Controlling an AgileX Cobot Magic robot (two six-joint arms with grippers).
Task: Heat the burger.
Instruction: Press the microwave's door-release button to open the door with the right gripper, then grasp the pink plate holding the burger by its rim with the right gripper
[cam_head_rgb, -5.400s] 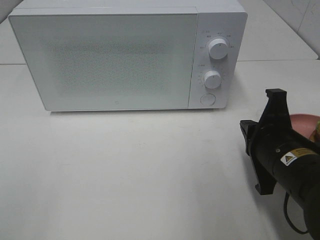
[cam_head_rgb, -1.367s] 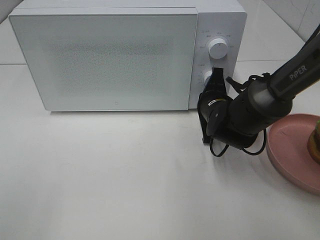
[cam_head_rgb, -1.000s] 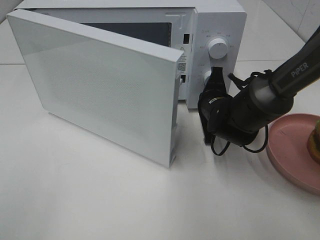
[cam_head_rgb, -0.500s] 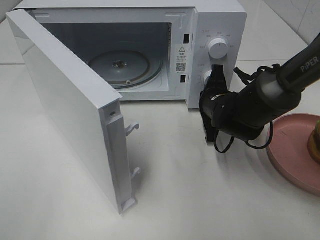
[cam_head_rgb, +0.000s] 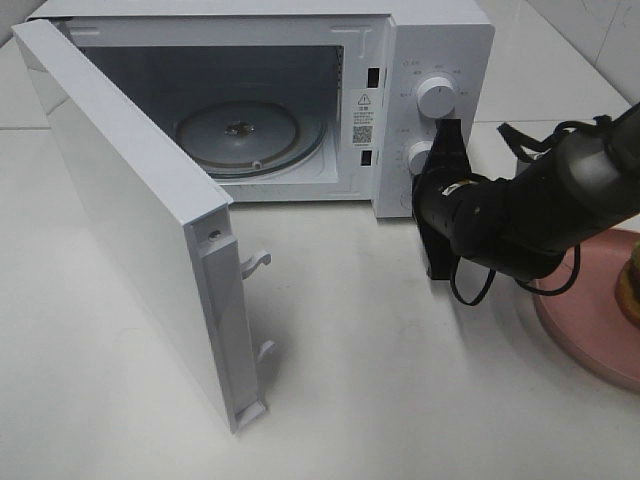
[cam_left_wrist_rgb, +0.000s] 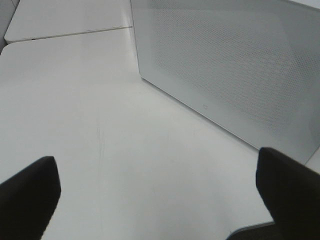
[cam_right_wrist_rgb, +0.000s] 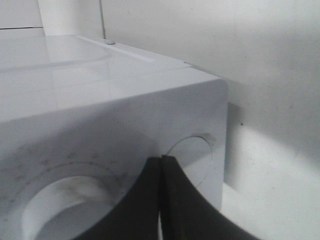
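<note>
**White microwave door (cam_head_rgb: 130, 210) swings wider; black right tool (cam_head_rgb: 449, 135) backs off**

Swung partly open, the door bares the round glass turntable (cam_head_rgb: 240, 135). The right tool, clenched on nothing, sits just off the round release button (cam_right_wrist_rgb: 195, 160). The left tool (cam_left_wrist_rgb: 157, 200) hangs released above the white table (cam_left_wrist_rgb: 75, 125). The golden-brown burger (cam_head_rgb: 630, 285) sits on the round pink plate (cam_head_rgb: 575, 320), far right.

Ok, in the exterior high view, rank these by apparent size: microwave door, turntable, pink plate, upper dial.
1. microwave door
2. turntable or pink plate: the plate is cut off at the frame edge, so these two stay unranked.
3. upper dial, smallest.
</note>
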